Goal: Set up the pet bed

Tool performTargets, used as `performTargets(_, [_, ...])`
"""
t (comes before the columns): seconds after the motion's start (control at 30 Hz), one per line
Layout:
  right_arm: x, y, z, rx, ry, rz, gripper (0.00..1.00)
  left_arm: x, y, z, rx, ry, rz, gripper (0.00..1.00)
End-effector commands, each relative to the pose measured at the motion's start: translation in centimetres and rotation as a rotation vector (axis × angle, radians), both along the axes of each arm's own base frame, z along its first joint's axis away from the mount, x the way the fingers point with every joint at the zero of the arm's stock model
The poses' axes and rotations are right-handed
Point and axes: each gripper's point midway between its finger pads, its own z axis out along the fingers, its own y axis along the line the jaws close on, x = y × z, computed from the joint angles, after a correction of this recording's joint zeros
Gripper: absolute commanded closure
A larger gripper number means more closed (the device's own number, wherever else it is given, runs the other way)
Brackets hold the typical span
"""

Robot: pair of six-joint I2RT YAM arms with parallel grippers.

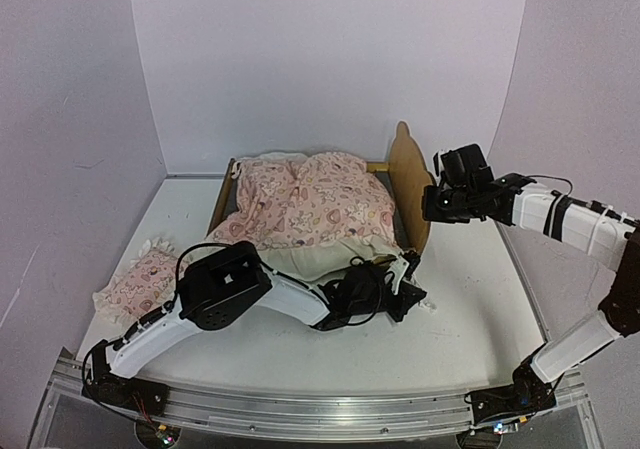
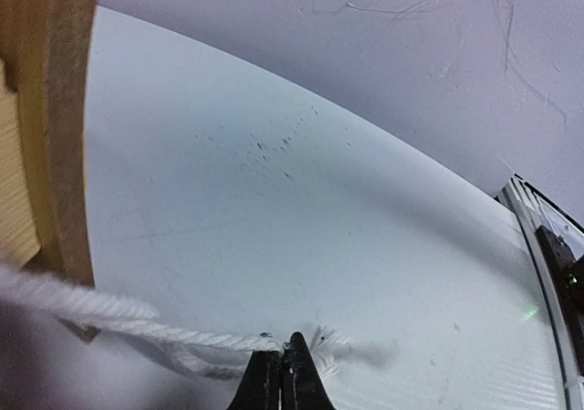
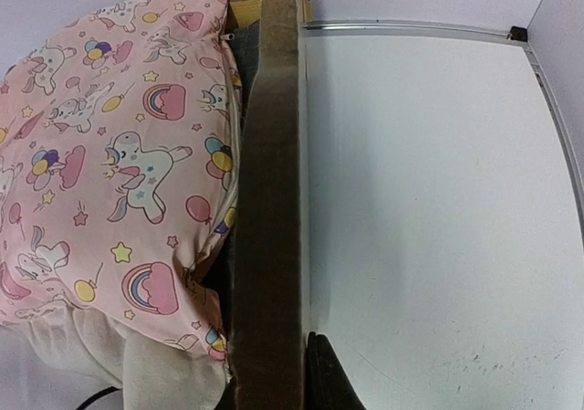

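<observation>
at the back middle of the white counter point(image 1: 470, 299): small light plywood pet bed point(image 1: 408, 184), wavy headboard point(image 3: 269, 200) on the right, heaped over with a pink cartoon-print blanket with a white ruffle point(image 1: 305, 204). small pink ruffled pillow point(image 1: 135, 284) well apart, near the counter's left edge. right pincer point(image 1: 430, 207) narrow, clamped on the headboard's edge, one dark finger point(image 3: 319, 383) against its outer face. left pincer point(image 2: 285, 360) closed tight, nipping a white twisted cord point(image 2: 119, 314) just beside the bed's near right corner.
</observation>
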Motion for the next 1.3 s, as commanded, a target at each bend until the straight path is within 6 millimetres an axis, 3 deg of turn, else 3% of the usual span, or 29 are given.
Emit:
performTargets(0.0, [-0.5, 3.3, 6.0, 0.173, -0.155, 0.12, 0.94, -3.3, 0.6, 5.4, -0.074, -0.028, -0.114, 1.0])
performTargets(0.13, [-3.2, -0.1, 3.7, -0.025, -0.049, 0.107, 0.62, -3.6, 1.2, 5.8, -0.074, -0.017, -0.125, 1.0])
performTargets(0.23, [-6.5, -2.5, 3.4, -0.063, 0.007, 0.093, 0.5, -3.7, 1.6, 6.0, -0.072, -0.002, -0.136, 1.0])
performTargets(0.4, [-11.8, -2.2, 1.1, 0.114, 0.123, 0.139, 0.34, -3.4, 2.2, 6.7, -0.079, 0.006, -0.141, 1.0])
performTargets(0.5, [-13.1, -1.9, -1.6, 0.174, 0.173, 0.14, 0.23, -2.9, 2.9, 6.7, -0.074, 0.015, -0.136, 1.0])
performTargets(0.67, [-13.3, -0.5, -7.4, 0.362, 0.243, 0.142, 0.25, -2.7, 4.1, 6.7, -0.064, 0.024, -0.129, 1.0])
performTargets(0.77, [-12.8, -0.4, -9.9, 0.439, 0.221, 0.134, 0.37, -2.5, 4.6, 6.6, -0.058, 0.036, -0.118, 1.0])
performTargets(0.87, [-11.9, 0.0, -10.0, 0.502, 0.102, 0.15, 0.57, -2.4, 5.0, 6.3, -0.055, 0.046, -0.115, 1.0])
performTargets(1.07, [-10.1, 1.5, -9.9, 0.604, 0.016, 0.177, 0.61, -2.9, 5.2, 7.0, -0.072, 0.043, -0.151, 1.0])
performTargets(1.27, [-9.5, 1.4, -11.6, 0.6, 0.02, 0.146, 0.62, -2.6, 5.6, 7.8, -0.091, 0.047, -0.163, 1.0])
